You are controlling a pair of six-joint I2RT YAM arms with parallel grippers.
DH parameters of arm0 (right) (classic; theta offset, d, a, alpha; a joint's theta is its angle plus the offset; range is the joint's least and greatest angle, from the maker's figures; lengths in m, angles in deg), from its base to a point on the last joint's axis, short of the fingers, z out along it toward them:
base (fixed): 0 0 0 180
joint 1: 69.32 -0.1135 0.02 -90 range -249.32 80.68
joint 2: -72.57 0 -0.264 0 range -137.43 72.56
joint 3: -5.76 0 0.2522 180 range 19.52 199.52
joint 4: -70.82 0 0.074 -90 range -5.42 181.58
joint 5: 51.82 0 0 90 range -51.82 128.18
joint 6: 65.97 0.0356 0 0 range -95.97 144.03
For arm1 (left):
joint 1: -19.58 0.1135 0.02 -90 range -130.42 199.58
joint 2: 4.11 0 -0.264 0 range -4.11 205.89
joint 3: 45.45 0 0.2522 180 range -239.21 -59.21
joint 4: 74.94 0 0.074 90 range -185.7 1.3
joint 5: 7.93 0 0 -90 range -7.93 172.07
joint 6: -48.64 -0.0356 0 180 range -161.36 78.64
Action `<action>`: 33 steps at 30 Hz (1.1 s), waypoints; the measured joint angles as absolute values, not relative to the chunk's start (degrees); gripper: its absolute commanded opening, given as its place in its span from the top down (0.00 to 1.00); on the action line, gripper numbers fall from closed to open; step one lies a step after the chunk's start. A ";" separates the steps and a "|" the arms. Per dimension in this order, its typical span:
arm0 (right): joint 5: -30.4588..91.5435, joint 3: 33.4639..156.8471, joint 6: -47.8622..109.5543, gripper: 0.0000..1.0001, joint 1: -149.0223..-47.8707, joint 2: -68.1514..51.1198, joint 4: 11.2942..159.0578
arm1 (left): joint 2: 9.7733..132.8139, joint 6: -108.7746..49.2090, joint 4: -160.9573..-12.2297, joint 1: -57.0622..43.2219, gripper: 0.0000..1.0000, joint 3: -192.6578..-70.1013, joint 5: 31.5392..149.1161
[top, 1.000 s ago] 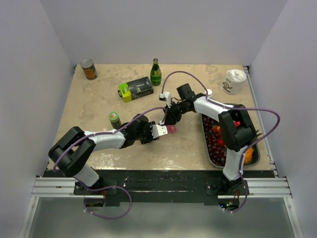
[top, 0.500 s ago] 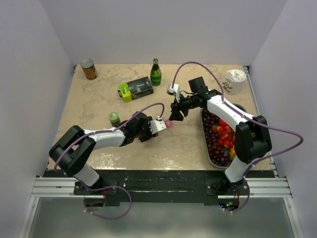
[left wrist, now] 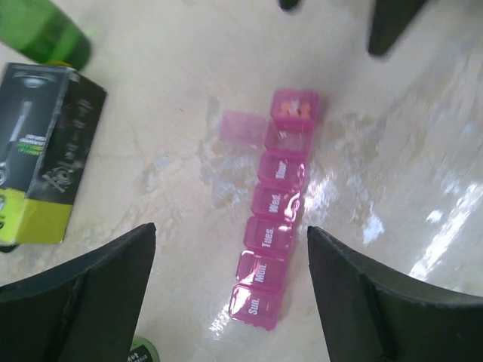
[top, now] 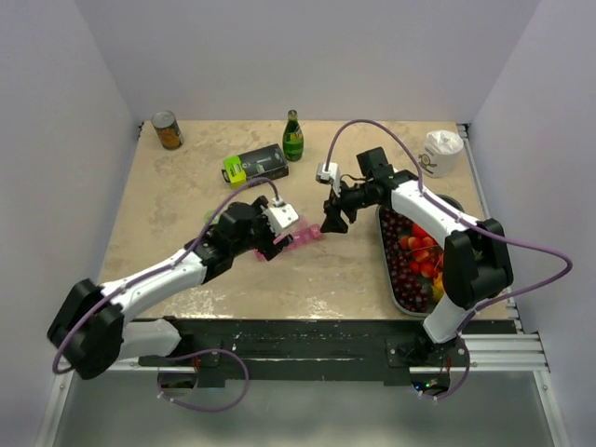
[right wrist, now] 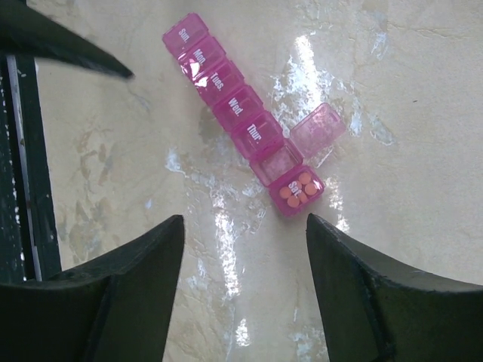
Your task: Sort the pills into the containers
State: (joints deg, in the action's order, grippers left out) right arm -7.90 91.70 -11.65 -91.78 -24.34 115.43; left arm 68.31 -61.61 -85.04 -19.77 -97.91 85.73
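Containers: the 7 day-marked cells of 1 slim pink pill-organiser strip (top: 298,239), lying flat on the table (top: 177,200) near its middle, between the working ends of the 2 arms. The left gripper (left wrist: 232,230) hangs above it with its fingers spread wide and nothing between them. The right gripper (right wrist: 244,219) is the same, jaws apart and empty. Neither touches the strip, as far as the wrist views show.

In the top view the strip's long axis runs from lower left up to the right, pointing roughly from the left gripper toward the right gripper. The Sun. end lies nearest the left fingers, and in the left wrist view the strip runs lengthwise away between them. The Sat. end lies nearest the right gripper, set on a diagonal to its fingers.

A few orange pills (right wrist: 296,191) sit in that Sat. cell. The cell next to it (Fri. by its place in the row, its label unreadable) has its lid (right wrist: 318,130) flipped out sideways and looks empty.

My reading is that the open cell falls to the right arm, being at its end. No loose pills show on the table, so where the next would come from I cannot tell.
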 measured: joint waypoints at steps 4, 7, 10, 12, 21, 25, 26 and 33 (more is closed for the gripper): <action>-7.90 89.96 -12.20 0.15 -91.36 -21.37 115.52 | 58.23 -51.12 -86.37 -15.38 0.10 -98.21 84.90; -7.84 88.16 -11.34 0.01 -91.19 -17.65 113.51 | 52.75 -43.80 -89.63 -9.59 0.01 -98.69 83.94; -7.84 84.78 -9.88 0.01 -90.82 -12.73 109.05 | 47.61 -36.17 -93.65 -5.02 0.01 -98.76 79.78; -7.88 83.73 -8.92 0.01 -90.47 -11.29 107.30 | 46.41 -33.05 -95.99 -3.16 0.01 -99.15 77.42; -7.92 83.46 -6.78 0.01 -89.18 -12.91 104.87 | 57.91 -26.95 -106.41 1.80 0.08 -101.38 66.62; -7.92 83.46 -6.62 0.01 -89.18 -13.06 104.70 | 63.46 -26.88 -108.55 1.84 0.16 -104.60 63.91; -7.95 83.46 -6.60 0.01 -89.18 -13.10 104.70 | 64.18 -26.86 -108.55 1.84 0.18 -105.12 63.67; -8.12 83.46 -6.62 0.01 -89.18 -13.96 104.68 | 66.76 -26.86 -108.60 1.84 0.24 -106.41 63.35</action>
State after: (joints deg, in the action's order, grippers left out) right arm -8.12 83.46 -6.62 -89.18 -13.96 104.68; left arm 66.76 -26.86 -108.60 1.84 -106.41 63.35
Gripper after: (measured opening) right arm 0.986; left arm 0.788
